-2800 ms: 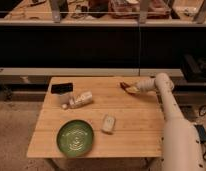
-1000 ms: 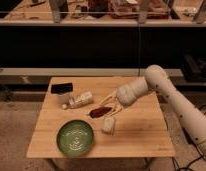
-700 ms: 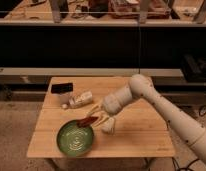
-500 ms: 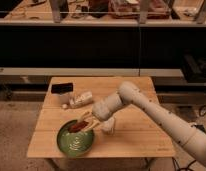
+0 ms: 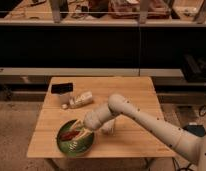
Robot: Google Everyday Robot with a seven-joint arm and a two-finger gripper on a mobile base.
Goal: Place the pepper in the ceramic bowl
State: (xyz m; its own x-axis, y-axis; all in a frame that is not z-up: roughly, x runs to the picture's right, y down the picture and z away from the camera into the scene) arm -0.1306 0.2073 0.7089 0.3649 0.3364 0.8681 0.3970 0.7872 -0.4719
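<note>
The green ceramic bowl (image 5: pixel 63 144) sits near the front left of the wooden table (image 5: pixel 131 90). The dark red pepper (image 5: pixel 70 135) is low over the inside of the bowl, sticking out leftward from my gripper (image 5: pixel 80 133). The gripper reaches over the bowl's right rim from the right and is shut on the pepper. Whether the pepper touches the bowl's floor I cannot tell. The arm (image 5: pixel 141 116) stretches away to the lower right.
A whitish bottle (image 5: pixel 81 100) lies behind the bowl, with a black block (image 5: pixel 62 88) at the table's back left. A small pale rectangular block (image 5: pixel 109 129) is right of the bowl, partly hidden by my arm. Dark shelving stands behind the table.
The gripper has carried the pepper from the table's right side leftward to over the inside of the bowl.
</note>
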